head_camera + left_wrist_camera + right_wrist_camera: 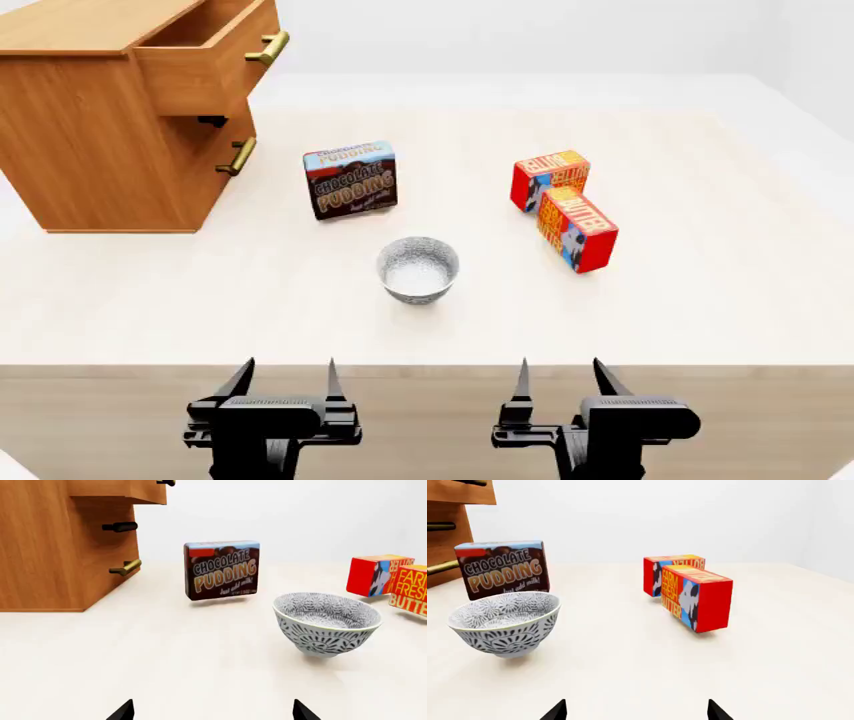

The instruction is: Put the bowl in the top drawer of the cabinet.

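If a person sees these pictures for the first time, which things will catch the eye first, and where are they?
The patterned bowl stands alone mid-table, in front of both open end effectors, left and right. Behind it stands a chocolate pudding box, with two bright red-and-yellow butter boxes to its right. At far left, the wooden cabinet has its top drawer pulled open.

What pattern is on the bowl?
The bowl is white with a fine grey-blue leafy, speckled pattern inside and out, clearest in the right wrist view.

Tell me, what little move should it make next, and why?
Probably reach the left gripper forward to the bowl. The top drawer already stands pulled out, the bowl sits upright and untouched on the table, and both grippers hang open at the near edge, the right gripper equally empty.
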{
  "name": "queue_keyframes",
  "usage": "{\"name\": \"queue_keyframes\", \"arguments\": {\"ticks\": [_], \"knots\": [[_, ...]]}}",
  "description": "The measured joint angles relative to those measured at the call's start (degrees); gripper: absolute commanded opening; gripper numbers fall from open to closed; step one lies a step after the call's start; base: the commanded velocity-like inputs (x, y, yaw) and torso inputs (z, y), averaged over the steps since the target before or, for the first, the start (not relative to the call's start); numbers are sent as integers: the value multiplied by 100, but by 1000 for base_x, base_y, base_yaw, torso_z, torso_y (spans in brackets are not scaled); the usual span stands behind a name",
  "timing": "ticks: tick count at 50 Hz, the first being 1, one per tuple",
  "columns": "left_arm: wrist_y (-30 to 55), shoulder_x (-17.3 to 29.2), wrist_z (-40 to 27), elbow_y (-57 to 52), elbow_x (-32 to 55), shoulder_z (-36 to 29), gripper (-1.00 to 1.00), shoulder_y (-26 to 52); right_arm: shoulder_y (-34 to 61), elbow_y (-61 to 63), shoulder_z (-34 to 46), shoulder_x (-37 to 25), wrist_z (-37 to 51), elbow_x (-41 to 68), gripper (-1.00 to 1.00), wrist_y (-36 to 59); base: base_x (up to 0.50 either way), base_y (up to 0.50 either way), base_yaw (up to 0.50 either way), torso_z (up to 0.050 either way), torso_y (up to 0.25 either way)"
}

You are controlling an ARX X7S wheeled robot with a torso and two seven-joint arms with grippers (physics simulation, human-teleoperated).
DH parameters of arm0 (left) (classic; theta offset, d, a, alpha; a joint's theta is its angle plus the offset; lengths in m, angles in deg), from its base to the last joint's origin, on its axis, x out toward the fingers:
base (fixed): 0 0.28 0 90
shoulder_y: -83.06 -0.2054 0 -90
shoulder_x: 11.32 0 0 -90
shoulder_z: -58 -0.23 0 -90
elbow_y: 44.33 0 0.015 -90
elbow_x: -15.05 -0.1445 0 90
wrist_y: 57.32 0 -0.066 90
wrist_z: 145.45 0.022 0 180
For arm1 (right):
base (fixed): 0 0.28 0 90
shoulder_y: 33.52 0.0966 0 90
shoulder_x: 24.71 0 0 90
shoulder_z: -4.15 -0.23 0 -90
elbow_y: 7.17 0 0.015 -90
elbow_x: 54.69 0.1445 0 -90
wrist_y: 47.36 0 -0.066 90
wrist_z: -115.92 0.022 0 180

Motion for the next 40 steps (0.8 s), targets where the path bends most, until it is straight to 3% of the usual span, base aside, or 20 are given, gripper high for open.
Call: {"name": "queue_keyframes", "arguments": {"ticks": [8,17,28,40], "knots": [[-5,91,-129,158,44,-68,100,70,-15,20,95,-85,131,57,100,50,0,0,0,0,0],[91,215,-309,233,109,-141,100,165,-47,56,245,-229,244,125,100,74,0,497,0,0,0],[238,405,-183,144,348,-297,100,300,78,85,470,-346,379,87,100,328,0,91,0,49,0],[1501,646,61,-251,788,-417,100,1124,694,912,585,-634,337,108,100,1581,0,0,0,50,0]]}}
